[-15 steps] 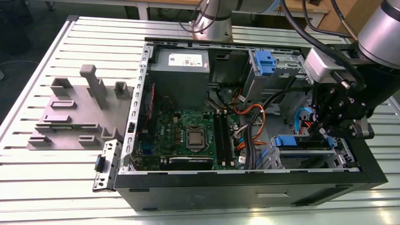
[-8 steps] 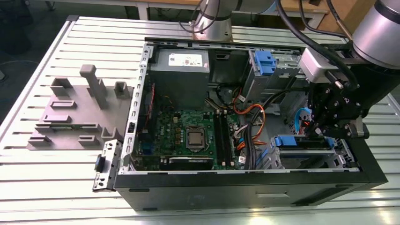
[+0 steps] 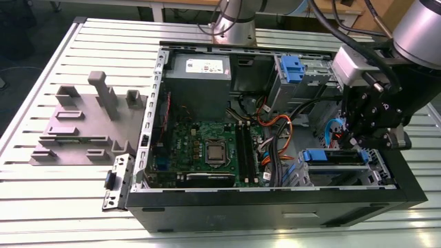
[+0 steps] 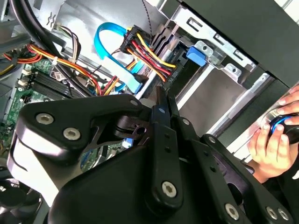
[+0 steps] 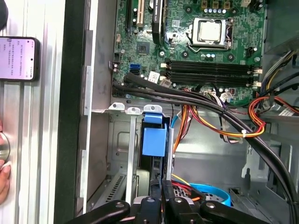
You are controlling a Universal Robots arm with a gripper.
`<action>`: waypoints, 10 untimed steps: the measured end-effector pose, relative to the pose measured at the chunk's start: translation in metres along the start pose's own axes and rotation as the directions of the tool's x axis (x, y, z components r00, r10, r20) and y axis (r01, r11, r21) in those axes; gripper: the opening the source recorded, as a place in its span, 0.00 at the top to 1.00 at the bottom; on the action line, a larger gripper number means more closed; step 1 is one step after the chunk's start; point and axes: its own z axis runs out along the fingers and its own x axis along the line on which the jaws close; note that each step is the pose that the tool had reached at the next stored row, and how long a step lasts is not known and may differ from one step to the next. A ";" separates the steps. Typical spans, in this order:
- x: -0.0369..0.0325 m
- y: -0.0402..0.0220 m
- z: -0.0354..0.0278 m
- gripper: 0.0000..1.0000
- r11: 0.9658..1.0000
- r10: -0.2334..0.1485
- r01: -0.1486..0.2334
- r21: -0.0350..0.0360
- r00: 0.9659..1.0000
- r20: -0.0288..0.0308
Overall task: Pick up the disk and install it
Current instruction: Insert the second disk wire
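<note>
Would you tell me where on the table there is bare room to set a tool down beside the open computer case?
The slatted table is bare in front of the grey fixture block, towards the exterior view's left of the case, and along the strip behind the block. Inside the case it is crowded: motherboard, cables, drive bays, with the gripper above.

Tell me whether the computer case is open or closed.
Open. The side panel is off the computer case, so the motherboard, cables and blue-latched drive bays lie exposed in the exterior view.
</note>
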 end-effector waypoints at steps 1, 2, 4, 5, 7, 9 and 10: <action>0.0000 0.0000 -0.0018 0.84 1.000 0.000 0.000 0.000 1.000 0.000; 0.0001 -0.0001 -0.0038 0.84 1.000 0.000 0.000 0.000 1.000 0.000; -0.0004 -0.0002 -0.0068 0.84 1.000 0.000 0.000 0.000 1.000 0.000; -0.0007 -0.0002 -0.0082 0.84 1.000 0.000 0.000 0.000 1.000 0.000; -0.0018 -0.0003 -0.0115 0.84 1.000 0.000 0.000 0.000 1.000 0.000; -0.0027 -0.0004 -0.0157 0.84 1.000 0.000 0.000 0.000 1.000 -0.001; -0.0030 -0.0005 -0.0179 0.84 1.000 0.000 0.000 0.000 1.000 -0.001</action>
